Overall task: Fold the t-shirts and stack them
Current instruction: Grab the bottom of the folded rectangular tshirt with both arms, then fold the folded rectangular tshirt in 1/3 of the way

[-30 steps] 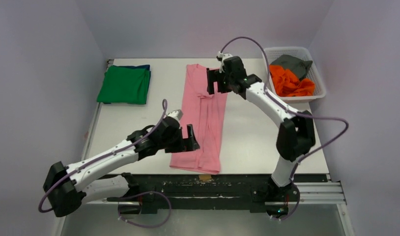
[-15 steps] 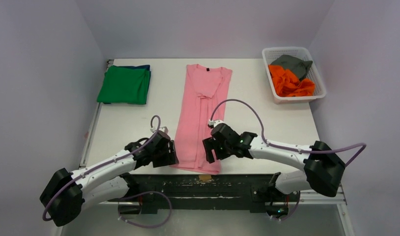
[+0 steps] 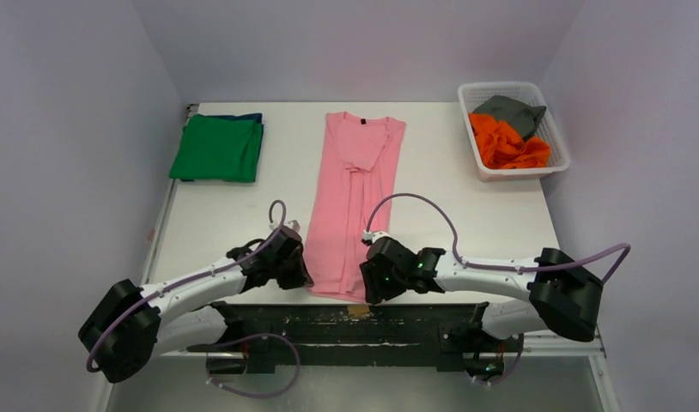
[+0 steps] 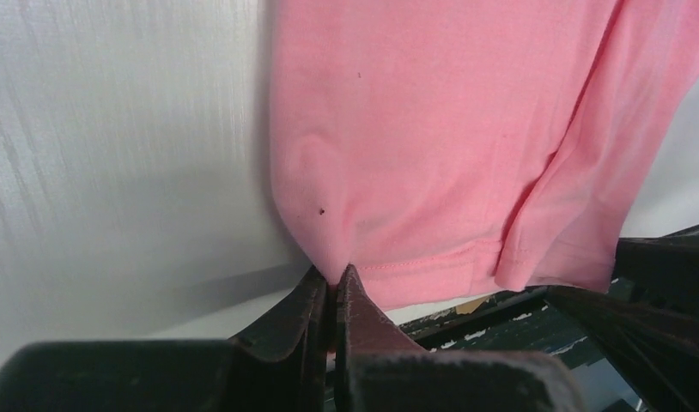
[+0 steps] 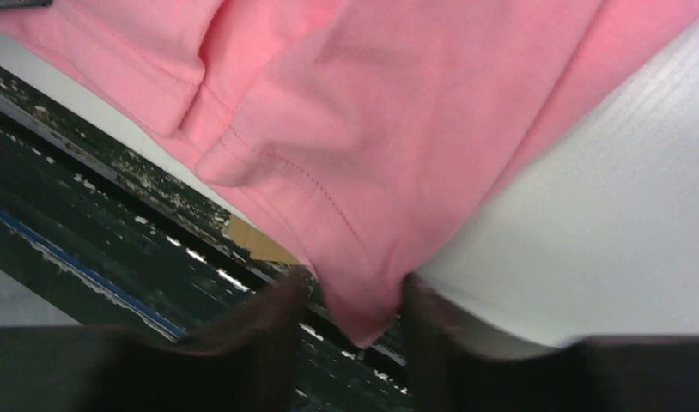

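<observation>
The left tool (image 4: 333, 287) is pinching the narrow-folded pink t-shirt (image 3: 350, 189) by its hem, the right tool (image 5: 355, 300) gaping around it, the green t-shirt (image 3: 217, 148) done, two waiting in the basket (image 3: 501, 86)

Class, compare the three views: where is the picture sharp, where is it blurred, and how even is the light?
Top external view: evenly lit and sharp, pink t-shirt clearly outlined, no glare. Left wrist view: cloth crisp, left gripper a dark mass near the lens. Right wrist view: hem stitching sharp, right gripper smeared and out of focus.
</observation>
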`<act>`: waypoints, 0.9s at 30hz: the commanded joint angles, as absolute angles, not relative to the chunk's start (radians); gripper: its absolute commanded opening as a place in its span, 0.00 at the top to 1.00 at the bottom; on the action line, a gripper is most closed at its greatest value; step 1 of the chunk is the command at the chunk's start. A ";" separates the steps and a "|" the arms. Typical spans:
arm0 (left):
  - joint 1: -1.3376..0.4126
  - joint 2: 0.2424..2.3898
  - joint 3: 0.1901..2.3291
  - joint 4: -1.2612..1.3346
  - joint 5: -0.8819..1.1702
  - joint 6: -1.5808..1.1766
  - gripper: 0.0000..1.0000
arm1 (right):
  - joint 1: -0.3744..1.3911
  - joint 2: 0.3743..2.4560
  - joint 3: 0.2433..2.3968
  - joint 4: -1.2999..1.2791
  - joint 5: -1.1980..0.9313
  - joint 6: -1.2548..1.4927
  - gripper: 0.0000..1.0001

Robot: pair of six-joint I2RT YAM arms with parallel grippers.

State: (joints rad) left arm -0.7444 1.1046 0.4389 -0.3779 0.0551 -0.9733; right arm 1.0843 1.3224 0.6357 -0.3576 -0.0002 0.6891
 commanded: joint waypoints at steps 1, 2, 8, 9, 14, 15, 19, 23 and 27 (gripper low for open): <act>-0.750 1.057 0.374 -0.432 0.067 -1.005 1.00 | 1.091 1.343 0.627 -0.303 -0.012 0.718 0.71; -0.756 1.040 0.366 -0.436 0.069 -1.017 1.00 | 1.091 1.338 0.620 -0.293 -0.015 0.718 0.78; -0.823 0.935 0.349 -0.484 0.081 -1.076 1.00 | 1.112 1.214 0.545 -0.289 -0.062 0.751 1.00; -0.835 0.913 0.348 -0.486 0.090 -1.083 1.00 | 1.118 1.183 0.531 -0.289 -0.072 0.761 1.00; -0.862 0.817 0.366 -0.485 0.135 -1.090 1.00 | 1.127 1.074 0.497 -0.278 -0.096 0.772 1.00; -0.862 0.808 0.374 -0.478 0.137 -1.085 1.00 | 1.127 1.067 0.502 -0.275 -0.087 0.770 1.00; -0.861 0.849 0.467 -0.460 0.107 -1.041 1.00 | 1.121 1.068 0.556 -0.301 -0.008 0.775 1.00; -0.823 0.984 0.616 -0.492 0.053 -0.975 1.00 | 1.048 1.077 0.637 -0.343 0.091 0.751 1.00; -0.703 1.113 0.729 -0.465 0.103 -0.905 1.00 | 0.888 1.104 0.665 -0.243 0.057 0.709 1.00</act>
State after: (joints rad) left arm -0.7971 1.0264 0.6140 -0.4973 0.0898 -0.9974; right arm 1.0111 1.0866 0.6010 -0.3267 0.0147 0.7479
